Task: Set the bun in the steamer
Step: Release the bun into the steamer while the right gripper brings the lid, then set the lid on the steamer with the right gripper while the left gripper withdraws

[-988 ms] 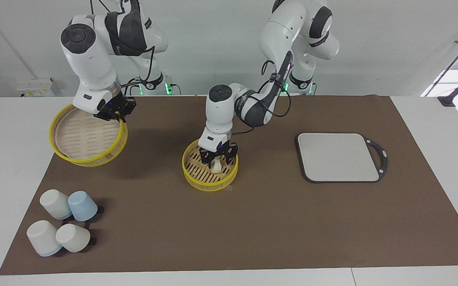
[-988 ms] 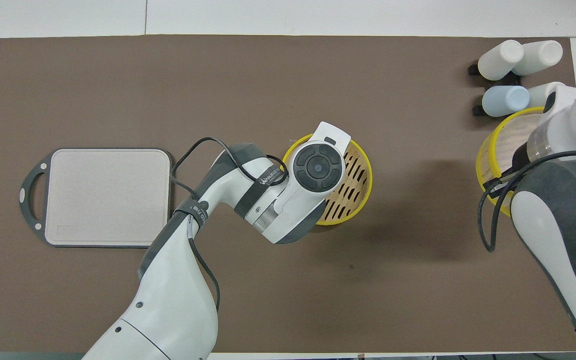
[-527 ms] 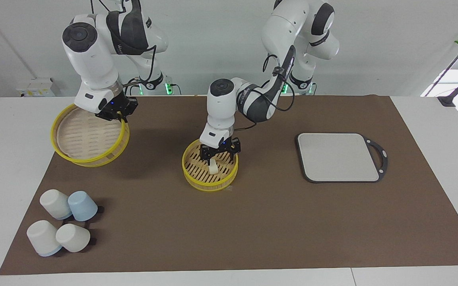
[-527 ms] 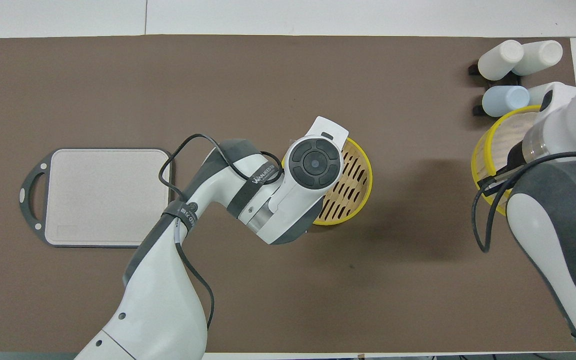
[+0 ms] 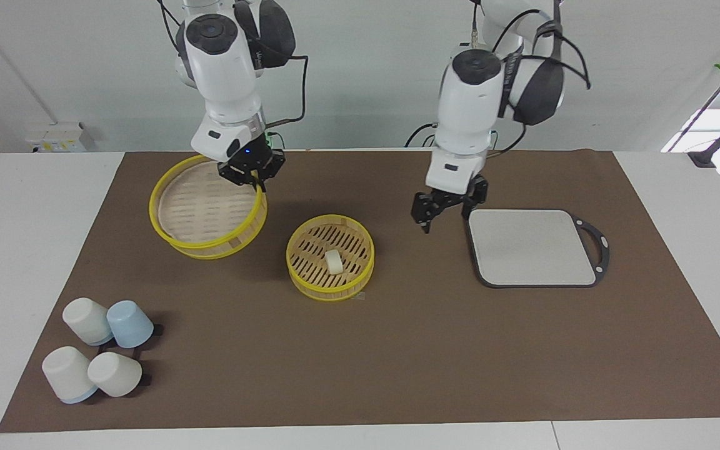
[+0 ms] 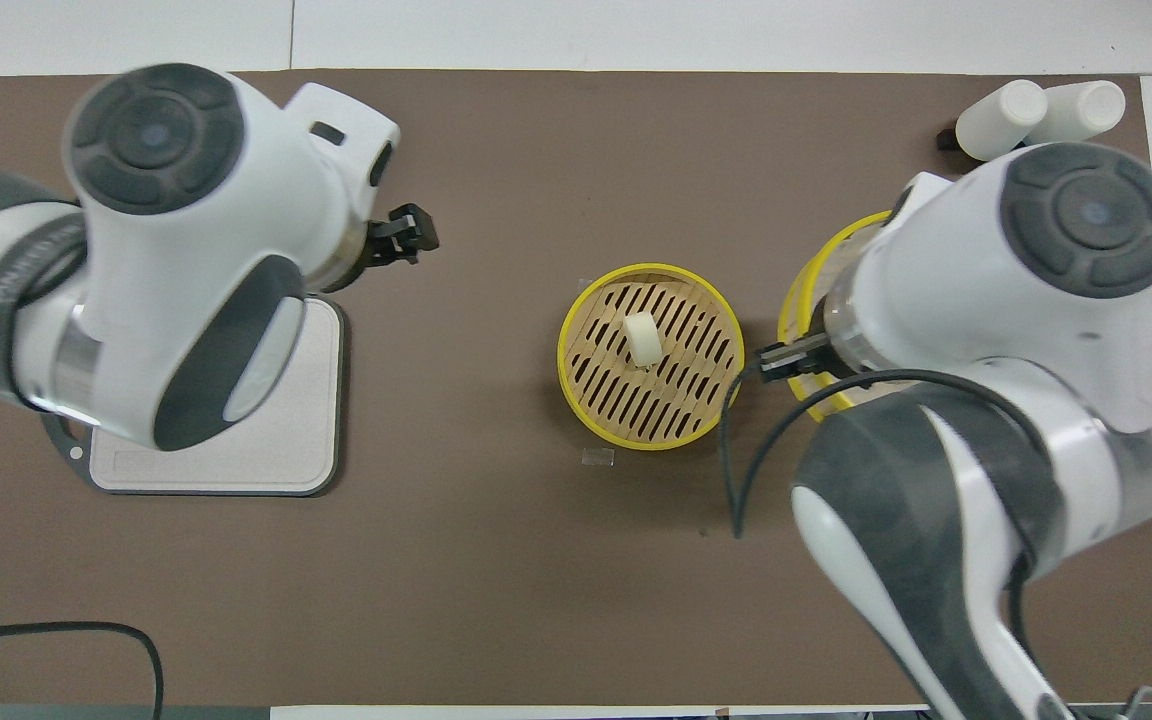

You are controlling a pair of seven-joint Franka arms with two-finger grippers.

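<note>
The steamer [image 5: 310, 289] stands open at the middle of the brown mat, and it also shows in the overhead view [image 6: 562, 357]. The bun [image 5: 334, 261] lies on its slatted base, clear of both grippers, as the overhead view [image 6: 642, 337] also shows. My left gripper [image 5: 444, 214] is open and empty, up in the air over the mat between the steamer and the grey board; it also shows in the overhead view [image 6: 406, 235]. My right gripper [image 5: 250, 176] is shut on the rim of the steamer lid [image 5: 200, 209] and holds it tilted above the mat beside the steamer.
A grey square board [image 5: 532, 247] with a dark handle lies toward the left arm's end. Several upturned cups [image 5: 97, 353] stand at the mat's corner toward the right arm's end, farther from the robots. In the overhead view the arms cover much of the board [image 6: 226, 460] and lid [image 6: 806, 285].
My left gripper has let go of the bun, risen out of the steamer and moved toward the grey board. My right gripper has carried the lid toward the steamer.
</note>
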